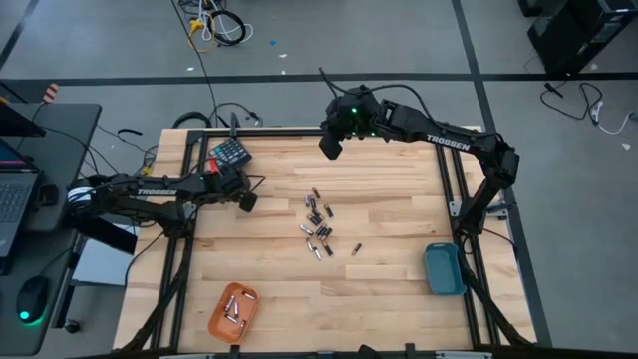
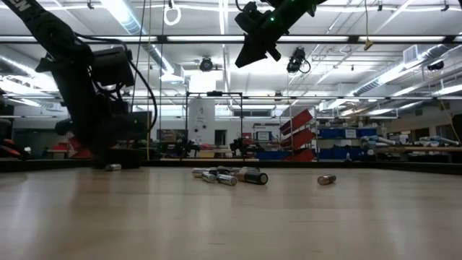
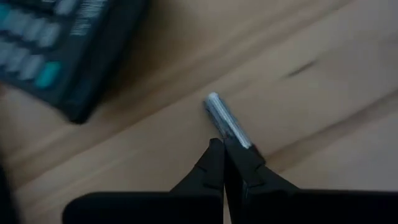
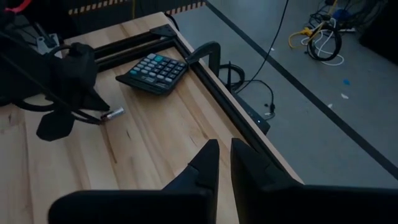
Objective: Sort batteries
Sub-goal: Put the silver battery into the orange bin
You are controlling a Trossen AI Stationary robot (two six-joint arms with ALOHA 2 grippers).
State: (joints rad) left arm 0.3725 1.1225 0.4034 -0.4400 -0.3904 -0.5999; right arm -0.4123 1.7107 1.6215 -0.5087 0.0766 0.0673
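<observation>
Left pincer (image 1: 247, 200) low and closed; right pincer (image 1: 330, 146) raised, nearly closed.

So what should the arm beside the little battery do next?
Probably open and grasp it. The left end effector looks shut beside one battery low at the wood beside the calculator; carrying it to the orange tray seems sensible, since batteries already lie there.

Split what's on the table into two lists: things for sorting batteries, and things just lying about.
For the job: loose batteries; one battery beside the left end effector; orange tray with batteries in it; teal tray.

Lying about: calculator.
</observation>
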